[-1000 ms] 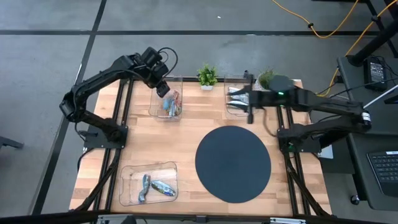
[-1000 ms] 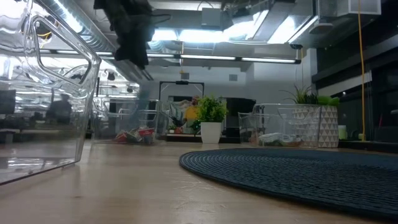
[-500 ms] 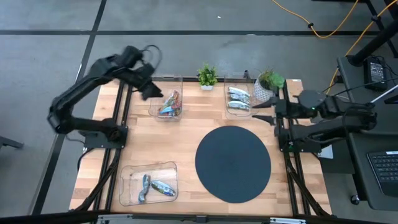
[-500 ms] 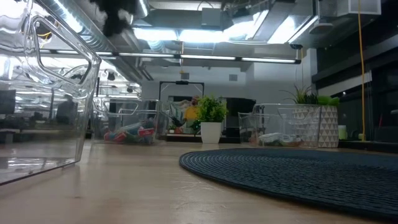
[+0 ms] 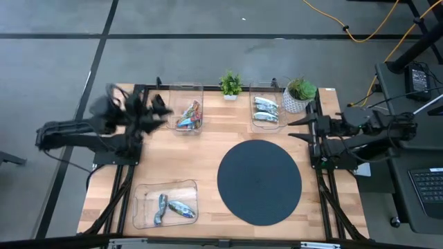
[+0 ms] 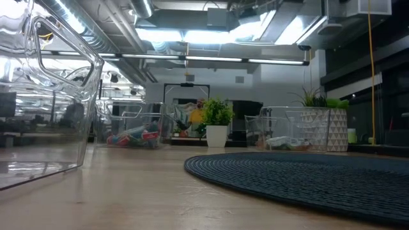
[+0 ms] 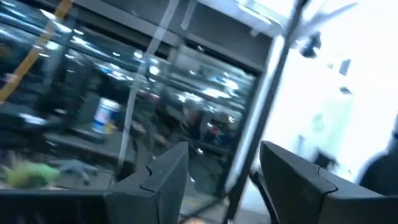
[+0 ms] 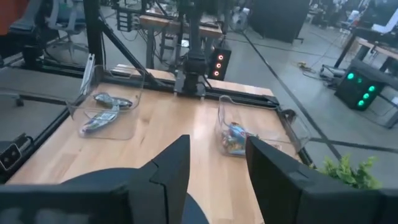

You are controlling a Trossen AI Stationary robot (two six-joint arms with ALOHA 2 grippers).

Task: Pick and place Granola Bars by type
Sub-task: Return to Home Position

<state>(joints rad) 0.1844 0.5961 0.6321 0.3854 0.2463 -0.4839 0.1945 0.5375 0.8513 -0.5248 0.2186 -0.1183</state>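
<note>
Granola bars lie in three clear trays. Red-orange and blue bars (image 5: 188, 115) fill the far-left tray (image 5: 172, 124), and the low view shows these bars (image 6: 132, 137) too. Silver-white bars (image 5: 266, 109) lie in the far-right tray. Green and blue bars (image 5: 172, 207) lie in the near-left tray, also visible as bars (image 8: 102, 111) in the right wrist view. My left gripper (image 5: 158, 111) (image 7: 214, 180) hangs open by the table's left edge, left of the far-left tray. My right gripper (image 5: 299, 128) (image 8: 217, 168) is open at the right edge.
A dark round mat (image 5: 259, 182) covers the table's middle right. Two small potted plants (image 5: 230, 84) (image 5: 299, 90) stand at the far edge, between and beside the far trays. Bare wood shows between the left trays. The near-left tray's wall (image 6: 83, 96) looms close in the low view.
My left gripper has swung from above the far-left tray out toward the table's left edge, dropping out of the low view. My right gripper has drawn back from over the far-right tray toward the right edge. A blue bar has gone from my left gripper into the far-left tray.
</note>
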